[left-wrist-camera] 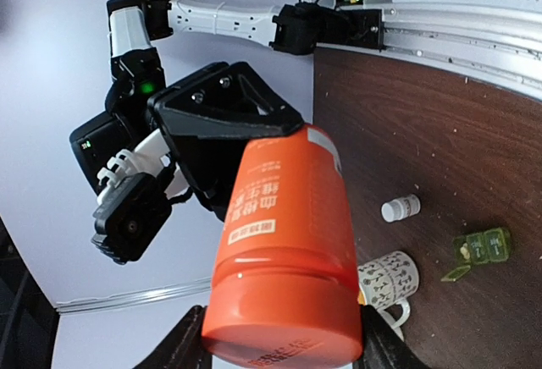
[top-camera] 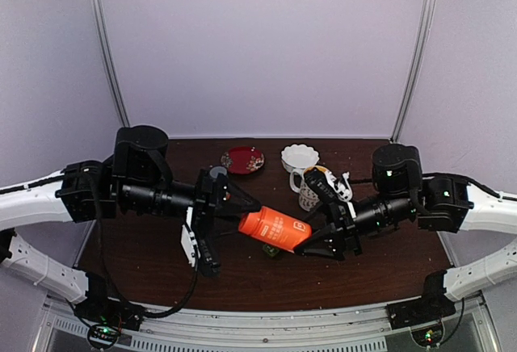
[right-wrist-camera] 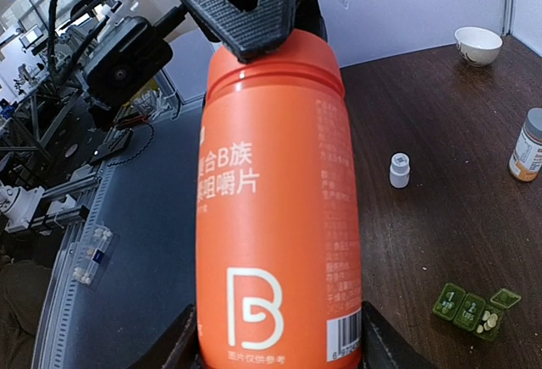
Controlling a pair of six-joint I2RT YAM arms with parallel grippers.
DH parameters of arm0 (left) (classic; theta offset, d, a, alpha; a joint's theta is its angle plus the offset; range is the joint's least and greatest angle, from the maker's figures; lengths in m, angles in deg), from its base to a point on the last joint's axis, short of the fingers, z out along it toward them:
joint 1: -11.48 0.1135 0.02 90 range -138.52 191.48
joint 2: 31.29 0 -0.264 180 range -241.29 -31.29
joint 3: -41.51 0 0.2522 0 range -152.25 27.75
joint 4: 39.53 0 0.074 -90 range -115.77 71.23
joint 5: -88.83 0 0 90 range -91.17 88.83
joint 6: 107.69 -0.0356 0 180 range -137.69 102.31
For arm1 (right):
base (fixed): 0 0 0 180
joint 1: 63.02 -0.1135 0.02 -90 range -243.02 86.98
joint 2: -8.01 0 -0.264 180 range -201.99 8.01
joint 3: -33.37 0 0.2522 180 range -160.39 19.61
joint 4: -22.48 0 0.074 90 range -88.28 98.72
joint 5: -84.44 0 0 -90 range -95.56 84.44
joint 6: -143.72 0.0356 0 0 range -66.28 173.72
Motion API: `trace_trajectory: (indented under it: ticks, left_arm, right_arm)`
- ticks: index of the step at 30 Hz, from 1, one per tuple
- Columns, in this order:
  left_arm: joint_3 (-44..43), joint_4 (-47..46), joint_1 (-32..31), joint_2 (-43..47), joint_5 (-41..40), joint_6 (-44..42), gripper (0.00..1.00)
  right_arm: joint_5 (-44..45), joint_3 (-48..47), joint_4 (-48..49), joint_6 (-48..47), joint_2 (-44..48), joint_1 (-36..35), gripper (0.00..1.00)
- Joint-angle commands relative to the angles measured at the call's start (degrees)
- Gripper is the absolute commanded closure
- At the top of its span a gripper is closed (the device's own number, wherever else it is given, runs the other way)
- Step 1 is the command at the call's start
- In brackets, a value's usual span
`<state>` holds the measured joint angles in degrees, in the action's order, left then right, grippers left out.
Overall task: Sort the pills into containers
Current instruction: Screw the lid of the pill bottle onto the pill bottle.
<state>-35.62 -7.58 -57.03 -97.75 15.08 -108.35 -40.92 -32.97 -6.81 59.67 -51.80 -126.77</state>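
We judged the main risk to be the tall orange plastic bottle [top-camera: 275,229], which hung on its side above the bench [top-camera: 242,287] between the two arms, carried only at its ends. If either pair of fingers slackened, or the arms pulled apart unevenly, it could drop. The small dark-green plastic pill box [right-wrist-camera: 470,310] seemed to lie on the bench almost directly below it, near the middle. A fall could knock the box or scatter the tiny white pills [right-wrist-camera: 487,323] that appeared to sit in its open end compartment. If the cap came off while the bottle lay level, its contents could spill across the bench rather than into the compartments. We also thought a twist by one arm might make the smooth body slip in the other's hold.

The left fingers [left-wrist-camera: 182,348] stood partly open, clamped around the bottle's cap end, on the left. The right fingers [right-wrist-camera: 176,350] were likewise partly open and clamped around the base end, on the right. Neither pair touched anything else.
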Motion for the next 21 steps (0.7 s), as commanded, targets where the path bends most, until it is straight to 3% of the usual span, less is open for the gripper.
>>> trace_trajectory:
  ticks: [1, 5, 11, 12, 13, 14, 18, 21]
  left_arm:
    - [3.8, -2.2, -0.3, -1.0, -8.9, -6.8, 0.96]
    - [5.9, -5.3, -0.4, 0.1, -8.7, -0.5, 0.54]
    - [11.4, -13.1, -0.4, 5.4, -2.8, 18.3, 0.34]
    - [11.6, -13.2, -0.4, 6.5, -1.5, 22.7, 0.26]
    - [11.8, -13.1, -0.4, 7.1, -0.5, 25.8, 0.08]
    - [11.8, -13.1, -0.5, 7.8, 0.5, 28.9, 0.03]
    - [12.7, -16.1, -0.5, 9.9, 0.6, 42.0, 0.03]
    - [12.2, -17.8, -0.5, 11.0, -3.9, 57.2, 0.03]
  right_arm:
    - [-4.6, -1.7, 10.8, -0.1, 0.7, -0.2, 1.00]
    - [-1.7, -2.5, 7.0, -3.0, 1.3, 0.0, 1.00]
    - [5.3, -3.7, -1.4, -10.0, 3.5, 0.0, 1.00]
    - [6.3, -3.9, -2.9, -11.1, 3.8, 0.0, 1.00]
    - [7.2, -4.2, -4.2, -12.0, 4.0, 0.0, 1.00]
    - [8.0, -4.4, -5.3, -12.9, 4.2, -0.1, 1.00]
    - [10.8, -5.1, -7.7, -15.2, 4.3, 0.0, 1.00]
    - [13.8, -5.1, -7.5, -16.4, 4.3, -0.1, 1.00]
